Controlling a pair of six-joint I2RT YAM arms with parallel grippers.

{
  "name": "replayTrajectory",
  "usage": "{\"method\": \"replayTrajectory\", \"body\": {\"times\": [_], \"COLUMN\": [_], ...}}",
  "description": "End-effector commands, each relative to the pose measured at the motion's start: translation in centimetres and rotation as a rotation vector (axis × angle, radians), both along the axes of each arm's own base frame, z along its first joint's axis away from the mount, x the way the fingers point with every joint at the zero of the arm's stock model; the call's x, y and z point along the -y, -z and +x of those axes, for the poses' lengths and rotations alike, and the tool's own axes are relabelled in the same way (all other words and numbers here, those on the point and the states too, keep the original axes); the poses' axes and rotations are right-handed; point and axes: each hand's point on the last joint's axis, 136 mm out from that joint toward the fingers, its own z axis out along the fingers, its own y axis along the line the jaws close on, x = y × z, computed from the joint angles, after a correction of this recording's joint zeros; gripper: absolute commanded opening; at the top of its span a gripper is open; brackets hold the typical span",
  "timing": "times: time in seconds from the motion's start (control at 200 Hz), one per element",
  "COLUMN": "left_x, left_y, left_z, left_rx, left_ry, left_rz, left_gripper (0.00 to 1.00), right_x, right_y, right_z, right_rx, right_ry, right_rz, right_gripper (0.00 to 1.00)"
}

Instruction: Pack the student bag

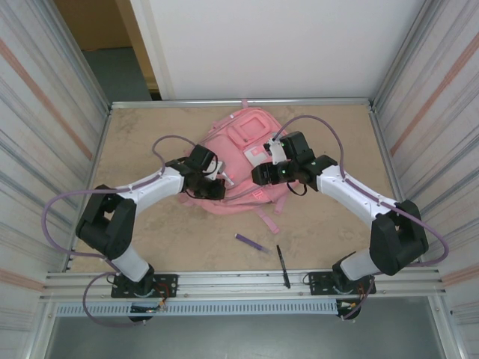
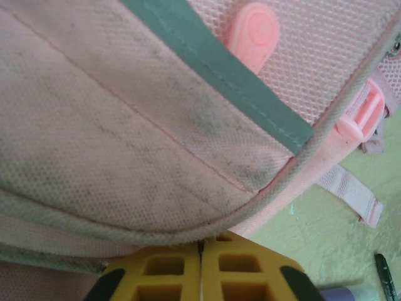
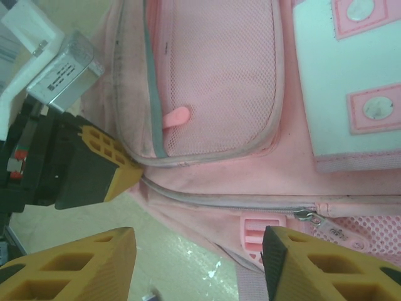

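The student bag [image 1: 239,138] lies flat on the table [image 1: 150,232], front pockets up, its far end near the table's back rail. The left gripper [image 2: 200,248] sits at the bag's near-left rim with its fingers pressed flat together. Whether they have pinched the piped seam or closed just short of it is hard to make out from the wrist view. The right gripper [image 3: 197,263] hovers over the bag's near side, fingers wide apart and holding nothing. They are spread along the long zip, whose metal pull [image 3: 307,215] lies just beside a pink buckle [image 3: 254,233].

If the left fingers missed the seam, a lift would likely come up empty. A thin bite of piping could slip out under the bag's weight. The two grippers are close together over the bag, so a sideways reach by either risks a collision.

Behind the bag there is little room. On the bag's near side the table is open, with a purple pen [image 1: 252,243] and a black pen [image 1: 283,265] lying well apart from the bag.
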Motion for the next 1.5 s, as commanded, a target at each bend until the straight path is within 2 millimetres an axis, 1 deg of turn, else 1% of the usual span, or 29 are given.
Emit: {"method": "replayTrajectory", "body": {"times": [0.0, 0.095, 0.13, 0.175, 0.236, 0.261, 0.296, 0.316, 0.361, 0.401, 0.421, 0.466, 0.541, 0.636, 0.707, 0.717, 0.757, 0.827, 0.877, 0.927, 0.982, 1.037, 1.127, 1.168, 1.218, 1.358, 1.428, 1.493], "left_x": [1.2, 1.6, 1.7, 1.7, 1.5, 1.5, 1.4, 1.3, 1.3, 1.2, 1.1, 1.0, 1.0, 1.1, 1.5, 1.6, 1.9, 1.9, 1.6, 1.4, 1.1, 0.8, -0.3, -1.1, -2.3, -5.8, -7.0, -7.4], "left_y": [-1.1, -2.2, -2.7, -3.2, -3.9, -4.2, -4.5, -4.6, -4.9, -4.9, -4.9, -4.9, -4.9, -5.0, -5.2, -5.3, -5.5, -5.7, -5.6, -5.7, -6.0, -6.2, -6.5, -6.7, -6.7, -5.6, -5.1, -5.1], "left_z": [0.6, 0.5, 0.5, 0.6, 0.6, 0.5, 0.5, 0.4, 0.5, 0.5, 0.5, 0.3, 0.1, -0.1, -0.4, -0.5, -0.6, -0.5, -0.3, -0.3, -0.1, 0.1, 1.0, 1.4, 2.2, 4.4, 5.2, 5.7], "left_rx": [0.008, 0.027, 0.040, 0.056, 0.070, 0.076, 0.084, 0.087, 0.102, 0.109, 0.111, 0.110, 0.114, 0.137, 0.133, 0.131, 0.130, 0.145, 0.157, 0.157, 0.158, 0.167, 0.182, 0.188, 0.206, 0.235, 0.230, 0.234], "left_ry": [0.008, 0.017, 0.021, 0.027, 0.027, 0.028, 0.027, 0.027, 0.034, 0.037, 0.036, 0.039, 0.051, 0.080, 0.103, 0.107, 0.113, 0.107, 0.096, 0.090, 0.076, 0.062, 0.025, 0.003, -0.032, -0.103, -0.137, -0.152], "left_rz": [-0.044, -0.082, -0.091, -0.095, -0.094, -0.096, -0.096, -0.097, -0.100, -0.097, -0.094, -0.091, -0.087, -0.103, -0.132, -0.137, -0.155, -0.164, -0.152, -0.151, -0.156, -0.168, -0.172, -0.171, -0.159, -0.098, -0.083, -0.094], "left_gripper": [0.00, 0.00, 0.00, 0.00, 0.00, 0.00, 0.00, 0.00, 0.00, 0.00, 0.00, 0.00, 0.00, 0.00, 0.00, 0.00, 0.00, 0.00, 0.00, 0.00, 0.00, 0.00, 0.00, 0.00, 0.00, 0.00, 0.00, 0.00], "right_x": [-0.7, -1.4, -1.1, -0.8, -1.1, -1.9, -3.2, -3.6, -4.1, -4.6, -4.8, -5.2, -6.4, -8.1, -9.0, -9.0, -9.3, -9.8, -9.8, -9.6, -8.9, -8.3, -7.3, -7.0, -6.7, -5.6, -4.7, -3.6], "right_y": [-0.8, -1.3, -1.5, -2.3, -3.5, -3.9, -4.0, -3.8, -3.1, -2.7, -2.5, -2.0, -1.2, 0.0, 2.0, 2.6, 3.4, 3.7, 4.1, 4.6, 5.6, 6.2, 6.4, 6.3, 6.1, 5.7, 6.3, 6.7], "right_z": [1.0, 0.9, 1.2, 1.7, 2.1, 1.6, -0.3, -1.0, -1.8, -3.0, -3.4, -3.5, -2.5, -1.1, -0.3, -0.1, 0.5, 1.4, 1.7, 2.2, 2.4, 2.7, 2.5, 2.3, 2.2, 1.7, 2.1, 3.0], "right_rx": [-0.017, 0.018, 0.056, 0.118, 0.223, 0.280, 0.360, 0.399, 0.475, 0.527, 0.553, 0.629, 0.726, 0.777, 0.792, 0.790, 0.799, 0.818, 0.819, 0.827, 0.830, 0.848, 0.880, 0.898, 0.917, 0.946, 0.952, 0.951], "right_ry": [0.063, 0.028, 0.025, 0.015, -0.049, -0.148, -0.361, -0.445, -0.579, -0.716, -0.767, -0.851, -0.912, -0.955, -0.994, -1.001, -1.007, -0.992, -0.990, -0.985, -1.008, -1.015, -1.024, -1.030, -1.045, -1.130, -1.167, -1.170], "right_rz": [0.047, 0.041, 0.013, -0.009, -0.015, -0.006, 0.015, 0.008, -0.020, 0.002, 0.012, 0.001, -0.056, -0.120, -0.250, -0.271, -0.340, -0.373, -0.379, -0.424, -0.494, -0.554, -0.563, -0.557, -0.550, -0.533, -0.615, -0.681], "right_gripper": [0.57, 0.58, 0.58, 0.59, 0.60, 0.61, 0.62, 0.62, 0.62, 0.63, 0.62, 0.62, 0.62, 0.62, 0.62, 0.62, 0.61, 0.59, 0.56, 0.45, 0.35, 0.18, 0.08, 0.05, 0.04, 0.03, 0.03, 0.03]}}
